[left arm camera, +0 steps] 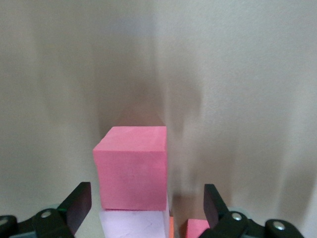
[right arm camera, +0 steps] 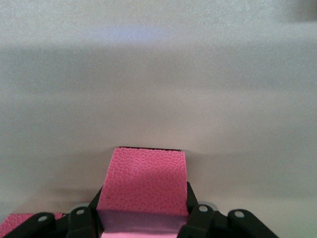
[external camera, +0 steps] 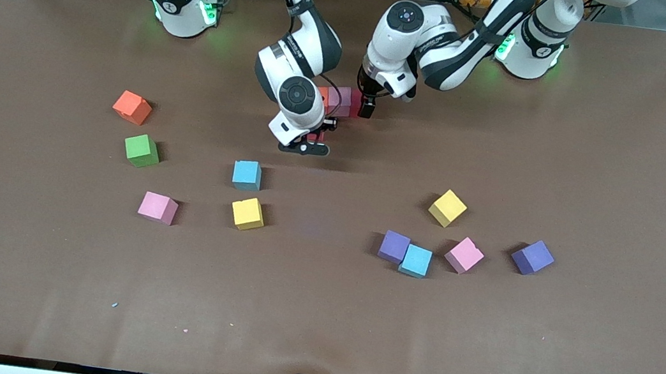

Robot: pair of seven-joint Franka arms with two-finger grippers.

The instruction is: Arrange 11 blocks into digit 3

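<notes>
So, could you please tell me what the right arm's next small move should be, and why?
Probably open the right tool and lift away: it is shut on a red block held low, beside the started row of pink and red blocks. The left tool hangs open over that row's end.

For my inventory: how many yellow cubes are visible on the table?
2. One yellow cube lies just nearer the front camera than a light blue cube; the other yellow cube lies toward the left arm's end.

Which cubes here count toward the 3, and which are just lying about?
Job: started row under open left gripper; red cube in right gripper; loose pink cubes, yellow cubes, light blue cubes.
Lying about: green cube; possibly loose orange cube, two purple cubes.
</notes>
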